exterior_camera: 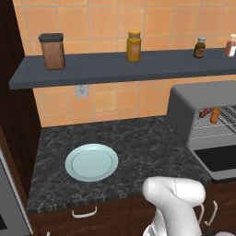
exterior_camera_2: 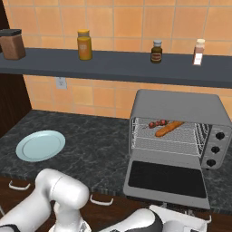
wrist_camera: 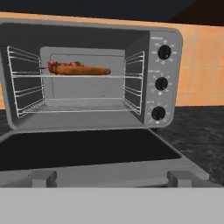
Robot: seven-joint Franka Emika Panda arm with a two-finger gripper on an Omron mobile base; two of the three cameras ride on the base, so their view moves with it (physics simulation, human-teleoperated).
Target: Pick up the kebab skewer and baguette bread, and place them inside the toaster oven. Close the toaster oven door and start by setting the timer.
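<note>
The toaster oven (exterior_camera_2: 181, 106) stands on the dark counter with its door (exterior_camera_2: 165, 178) folded down flat and open. On the upper wire rack lie the kebab skewer (exterior_camera_2: 157, 123) and, beside it, the baguette bread (exterior_camera_2: 169, 128). The hand view looks straight into the cavity: the baguette (wrist_camera: 87, 70) sits in front of the skewer (wrist_camera: 65, 64), and the open door (wrist_camera: 83, 151) spreads out below. Three dark knobs (wrist_camera: 161, 83) line the oven's right panel. My hand's white body (exterior_camera_2: 181, 221) hangs low, just before the door's front edge; its fingers are spread wide apart.
A pale blue plate (exterior_camera: 91, 162) rests bare on the counter to the left. On the wall shelf (exterior_camera_2: 113, 63) above stand several jars and bottles. Cabinet drawers with handles run under the counter edge.
</note>
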